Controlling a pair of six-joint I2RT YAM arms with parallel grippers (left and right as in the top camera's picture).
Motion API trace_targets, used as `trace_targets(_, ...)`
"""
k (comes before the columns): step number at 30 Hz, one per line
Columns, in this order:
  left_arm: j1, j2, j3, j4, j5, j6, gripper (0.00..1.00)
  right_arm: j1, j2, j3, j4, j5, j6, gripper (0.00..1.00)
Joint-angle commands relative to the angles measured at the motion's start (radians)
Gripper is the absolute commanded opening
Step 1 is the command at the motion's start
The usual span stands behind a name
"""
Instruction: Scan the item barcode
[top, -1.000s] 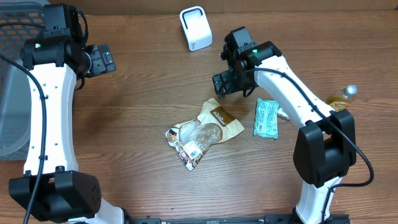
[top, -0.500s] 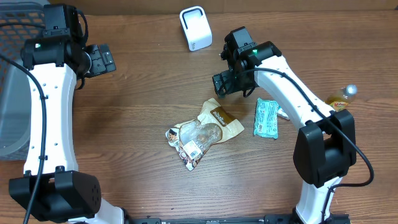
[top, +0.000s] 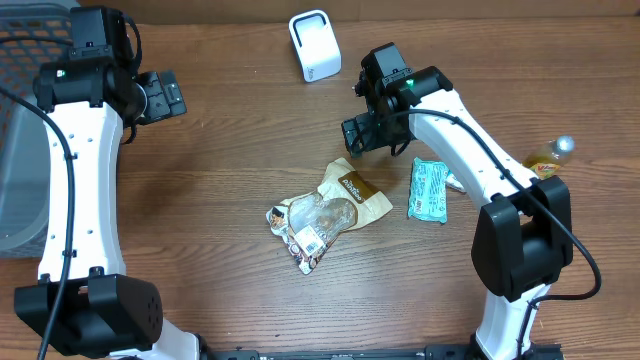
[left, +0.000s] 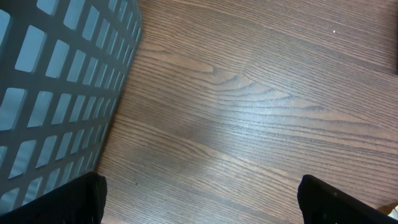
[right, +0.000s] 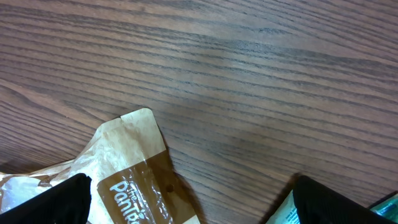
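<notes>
A brown and clear snack bag (top: 330, 210) lies crumpled at the table's middle, with a barcode label (top: 316, 238) facing up near its lower end. Its brown top corner (right: 134, 174) shows in the right wrist view. Beside it to the right lies a teal packet (top: 429, 190). A white scanner (top: 314, 45) stands at the far edge. My right gripper (top: 362, 133) hovers open just above the bag's top, holding nothing (right: 196, 202). My left gripper (top: 160, 97) is open over bare wood at the far left (left: 202, 199).
A grey mesh basket (top: 20, 150) occupies the left edge, and its wall (left: 56, 93) fills the left of the left wrist view. A small bottle of yellow liquid (top: 549, 156) stands at the right, behind the right arm's base.
</notes>
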Motion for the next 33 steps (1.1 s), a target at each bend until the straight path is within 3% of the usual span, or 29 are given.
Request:
trace_targets(1,-0.001,-0.005,0.014,0.003,-0.005,0.008,0.99,0.002,-0.01,0.002,0.004,0.006,0.003,1.0)
trace_targets(10,-0.001,-0.005,0.014,0.003,-0.005,0.008,1.0,0.0,-0.011,0.002,0.004,0.006,0.003,1.0)
trace_targets(15,-0.001,-0.005,0.014,0.003,-0.005,0.008,1.0,-0.028,-0.118,0.002,0.004,0.006,0.003,1.0)
trace_targets(26,-0.001,-0.005,0.014,0.003,-0.005,0.008,1.0,-0.111,-0.666,0.002,0.003,0.006,0.003,1.0)
trace_targets(33,-0.001,-0.005,0.014,0.003,-0.005,0.008,1.0,-0.117,-0.921,0.002,0.003,0.011,0.003,1.0)
